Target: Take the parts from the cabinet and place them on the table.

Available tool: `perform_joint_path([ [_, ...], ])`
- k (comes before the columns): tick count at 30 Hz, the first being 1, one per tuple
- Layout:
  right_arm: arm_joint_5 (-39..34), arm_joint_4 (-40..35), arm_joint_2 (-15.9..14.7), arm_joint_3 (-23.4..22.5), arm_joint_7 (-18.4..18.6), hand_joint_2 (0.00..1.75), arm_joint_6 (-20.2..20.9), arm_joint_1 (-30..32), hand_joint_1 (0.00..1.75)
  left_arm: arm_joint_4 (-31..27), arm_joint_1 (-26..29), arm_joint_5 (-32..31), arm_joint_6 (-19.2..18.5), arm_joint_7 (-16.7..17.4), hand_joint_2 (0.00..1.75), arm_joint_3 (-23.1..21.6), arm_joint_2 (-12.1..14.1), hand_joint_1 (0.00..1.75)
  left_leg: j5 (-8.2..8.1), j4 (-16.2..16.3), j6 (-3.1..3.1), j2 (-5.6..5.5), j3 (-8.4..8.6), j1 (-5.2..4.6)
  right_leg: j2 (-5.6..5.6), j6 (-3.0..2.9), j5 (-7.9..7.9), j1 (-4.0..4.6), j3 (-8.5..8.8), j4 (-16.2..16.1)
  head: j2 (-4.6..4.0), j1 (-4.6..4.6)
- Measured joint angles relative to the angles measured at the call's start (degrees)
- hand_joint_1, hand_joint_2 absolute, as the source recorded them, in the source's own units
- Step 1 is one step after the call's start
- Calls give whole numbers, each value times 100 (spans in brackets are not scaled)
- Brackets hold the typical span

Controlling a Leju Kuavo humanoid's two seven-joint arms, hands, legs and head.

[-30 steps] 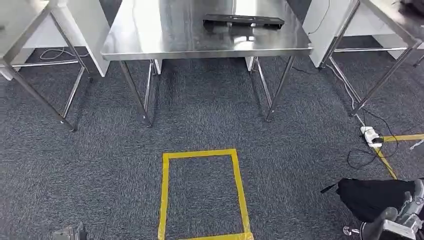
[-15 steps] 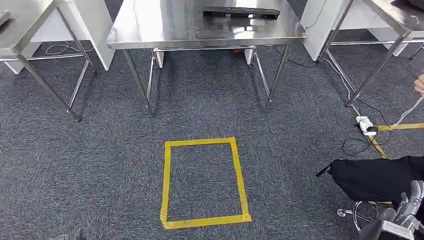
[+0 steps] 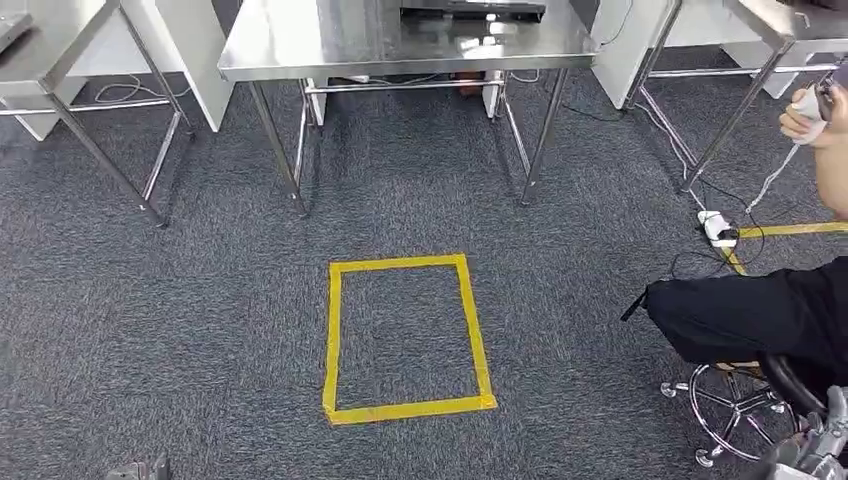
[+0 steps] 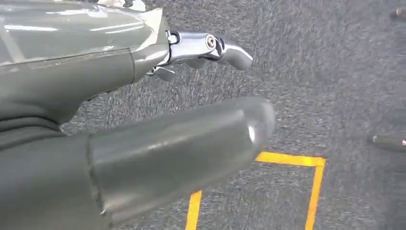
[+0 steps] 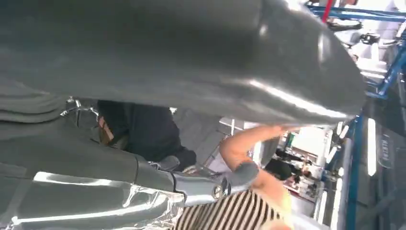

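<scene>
2 hands (image 4: 143,129) (image 5: 182,96) hang empty, fingers apart, well short of the table's (image 3: 300,45) part (image 3: 472,10).

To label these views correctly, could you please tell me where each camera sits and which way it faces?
Head view: high on the robot, facing forward and down at the carpet, yellow tape rectangle, steel table and a seated person.
Left wrist view: behind the left hand, facing the carpet.
Right wrist view: behind the right hand, facing the person.
Shared: the tape rectangle in head and left wrist views; the person in head and right wrist views.
</scene>
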Motion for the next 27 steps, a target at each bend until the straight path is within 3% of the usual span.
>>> perform_joint_path([
  [1,-2,-2,22,-36,0,0,25,24,0,-4,3,-7,2,18,0,-13,-2,0,26,1,-39,-9,-39,14,-12,-73,71,-34,-41,-11,0,2],
  [2,-2,-22,46,-70,0,0,53,42,0,-4,9,-7,7,37,0,-27,-7,0,-188,100,-69,-31,-85,30,-25,-125,128,-37,-95,-10,2,-11],
  [3,-2,-43,81,-101,-2,0,88,56,0,-4,10,-9,7,46,0,-46,-11,0,-525,342,-95,-35,-155,35,-29,-173,180,-32,-147,-8,0,-32],
  [5,-2,-59,134,-138,-4,0,103,74,0,-4,-3,-9,9,59,0,-96,-13,0,-1107,1177,-139,-48,-390,35,-31,-200,274,-2,-259,-4,0,-59],
  [6,4,-59,155,-164,-2,0,116,90,0,-4,-9,-9,15,74,0,-120,-13,0,-1243,1615,-143,-49,-500,34,-31,-205,320,20,-325,4,0,-61],
  [7,15,-61,186,-208,11,0,155,101,0,-4,-9,-9,28,94,0,-140,-17,0,-1197,1797,-128,-49,-495,33,-30,-209,362,40,-385,17,0,-61],
  [8,17,-61,215,-250,22,0,208,101,0,-9,-9,-11,44,114,0,-162,-24,0,-1074,1687,-105,-49,-362,29,-25,-194,375,55,-424,40,0,-61],
  [10,6,-61,295,-374,68,0,412,89,0,-61,-15,33,91,181,0,-242,-35,0,-729,767,-8,-57,309,2,-24,-200,389,92,-462,78,0,-67],
  [11,-24,-61,337,-442,76,0,503,84,0,-91,-36,63,122,199,0,-286,-35,0,-675,204,84,-106,676,-22,-26,-195,393,104,-450,84,0,-65],
  [12,-57,-61,363,-486,92,0,557,73,0,-129,-58,87,131,223,0,-313,-26,0,-801,-9,166,-133,808,-27,-44,-151,418,120,-499,91,0,-24],
  [13,-70,-61,361,-538,109,0,595,37,0,-146,-64,109,133,223,0,-347,-31,0,-730,-6,157,-102,776,-57,-46,-122,440,79,-494,89,0,-4],
  [15,-98,-59,363,-582,118,0,630,37,0,-166,-71,118,151,240,0,-394,-26,0,-717,-48,211,-102,759,-102,-38,-56,481,55,-517,82,0,-83],
  [16,-107,-65,363,-610,118,0,637,31,0,-192,-72,122,164,243,0,-420,-28,0,-669,-126,251,-90,762,-89,-27,-28,496,93,-548,72,0,-76],
  [17,-122,-76,359,-643,129,0,652,22,0,-201,-77,133,168,243,0,-440,-57,0,-591,-217,256,-28,780,-24,-10,-39,430,76,-577,170,0,-78],
  [18,-144,-74,359,-676,133,0,691,1,0,-212,-83,170,186,243,0,-453,-50,0,-554,-254,305,-20,755,-22,13,-41,255,70,-740,434,0,-54],
  [20,-201,-52,359,-741,173,0,742,-40,0,-212,-72,192,214,254,0,-481,-57,0,-530,-252,297,46,689,-19,24,-34,-160,8,-1219,1371,0,7],
  [21,-218,-29,359,-770,177,0,750,-42,0,-212,-69,214,225,256,0,-507,-55,0,-516,-247,286,85,657,-19,25,6,-317,-28,-1462,1864,0,7],
  [22,-225,-13,359,-802,181,0,759,-48,0,-212,-68,225,225,258,0,-518,-55,0,-507,-240,273,112,642,-17,24,66,-324,-55,-1540,2023,0,11],
  [23,-245,13,359,-842,194,0,778,-73,0,-212,-66,234,232,260,0,-531,-55,0,-504,-228,266,157,633,-4,22,153,-222,-90,-1472,1878,0,16],
  [24,-262,35,359,-870,205,0,798,-100,0,-212,-66,243,234,260,0,-549,-55,0,-507,-206,257,195,627,10,11,248,-36,-121,-1269,1499,0,16],
  [25,-284,59,356,-896,212,0,820,-127,0,-212,-67,253,236,260,0,-560,-55,0,-522,-168,229,232,617,27,-30,339,190,-153,-990,943,2,18],
  [26,-313,79,356,-930,227,0,831,-167,0,-210,-67,280,238,260,0,-564,-52,0,-548,-109,184,272,604,37,-168,405,391,-182,-691,364,0,22],
  [27,-343,147,356,-986,254,0,868,-224,0,-212,-65,293,245,256,0,-564,-13,0,-586,-44,124,299,585,-11,-376,366,412,-175,-644,205,0,51],
])
